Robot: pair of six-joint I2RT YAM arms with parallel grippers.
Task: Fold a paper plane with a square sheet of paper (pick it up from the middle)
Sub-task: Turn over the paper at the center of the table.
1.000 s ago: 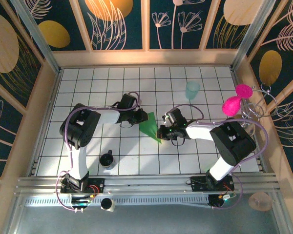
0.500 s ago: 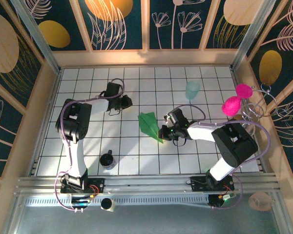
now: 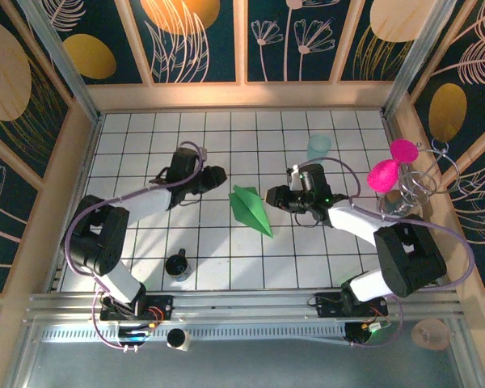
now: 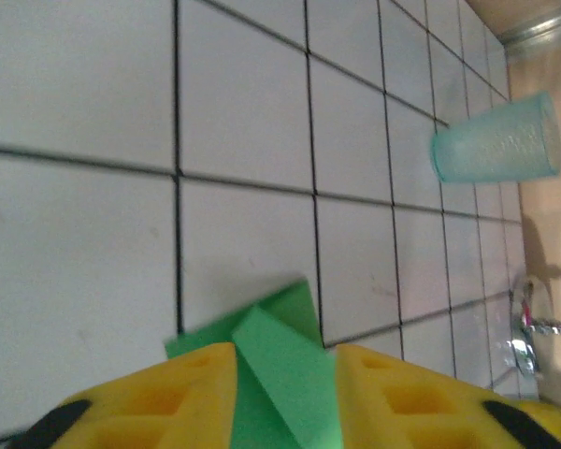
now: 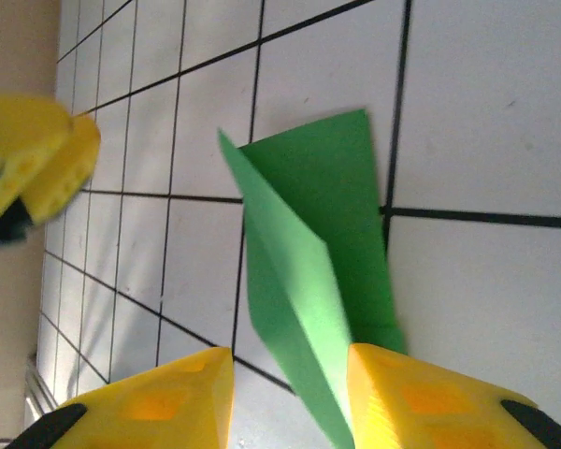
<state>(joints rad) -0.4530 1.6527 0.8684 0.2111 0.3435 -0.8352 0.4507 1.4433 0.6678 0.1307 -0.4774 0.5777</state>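
Top external: paper plane flat on white grid table, let go since 1 s ago; left gripper backed off left, right gripper near its right edge. Floral wall panels around.
Left wrist: jaws apart, empty.
Right wrist: same, plane ahead on tiles.

No text, label, brand, number or sign can be read in any of the views.
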